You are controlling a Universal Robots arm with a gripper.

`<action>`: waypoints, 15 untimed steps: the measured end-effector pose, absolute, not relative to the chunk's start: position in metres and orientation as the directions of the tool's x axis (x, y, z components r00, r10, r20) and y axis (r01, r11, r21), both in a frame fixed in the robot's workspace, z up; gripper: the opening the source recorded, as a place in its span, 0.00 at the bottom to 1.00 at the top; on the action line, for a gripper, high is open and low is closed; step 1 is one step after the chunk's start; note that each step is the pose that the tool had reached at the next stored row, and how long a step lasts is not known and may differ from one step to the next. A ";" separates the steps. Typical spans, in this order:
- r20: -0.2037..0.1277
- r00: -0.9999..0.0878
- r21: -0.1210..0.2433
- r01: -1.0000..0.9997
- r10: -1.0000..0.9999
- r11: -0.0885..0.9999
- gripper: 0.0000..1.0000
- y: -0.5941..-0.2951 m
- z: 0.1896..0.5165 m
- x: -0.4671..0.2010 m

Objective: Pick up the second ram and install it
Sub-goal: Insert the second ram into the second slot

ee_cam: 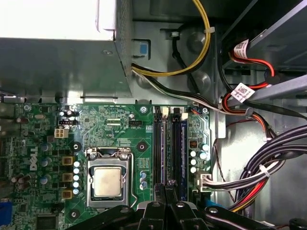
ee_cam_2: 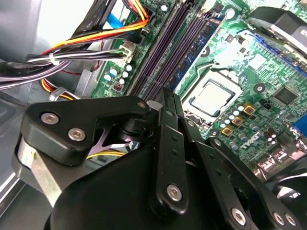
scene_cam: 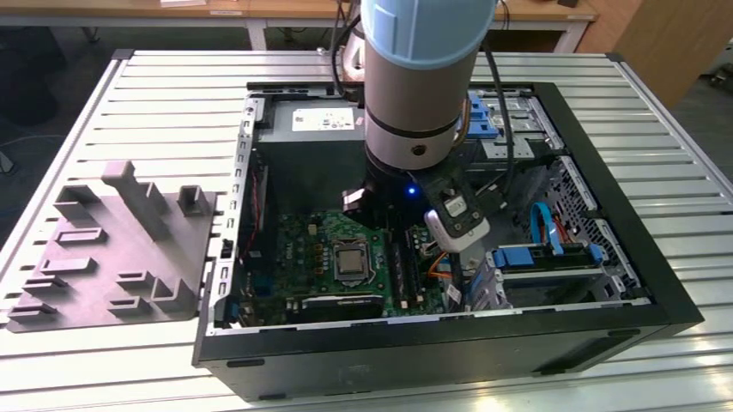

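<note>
Claw: my gripper point(ee_cam_2: 166, 96) is clenched, fingers together, over the slots, partway along.
Ram place: the second ram point(ee_cam: 177, 148) stands on edge in a motherboard point(ee_cam: 120, 124) slot.
Ram axis: along the slot, one end toward the near side of the case, the other toward the power supply point(ee_cam: 57, 62) side.

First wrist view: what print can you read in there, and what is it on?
White tag on the cables: printed code, too small to read.
Motherboard: white maker's mark at its edge, left unquoted; other silkscreen too small to read.
</note>
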State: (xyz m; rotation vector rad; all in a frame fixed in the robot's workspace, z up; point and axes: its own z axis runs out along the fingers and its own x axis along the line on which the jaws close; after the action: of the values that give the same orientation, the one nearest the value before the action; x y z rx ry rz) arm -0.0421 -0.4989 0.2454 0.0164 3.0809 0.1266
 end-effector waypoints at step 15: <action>-0.058 -0.998 0.082 0.008 0.013 0.997 0.11 -0.497 0.237 -0.038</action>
State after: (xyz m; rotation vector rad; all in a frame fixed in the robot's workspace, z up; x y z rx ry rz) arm -0.0382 -0.4973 0.2373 0.0166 3.0809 0.1267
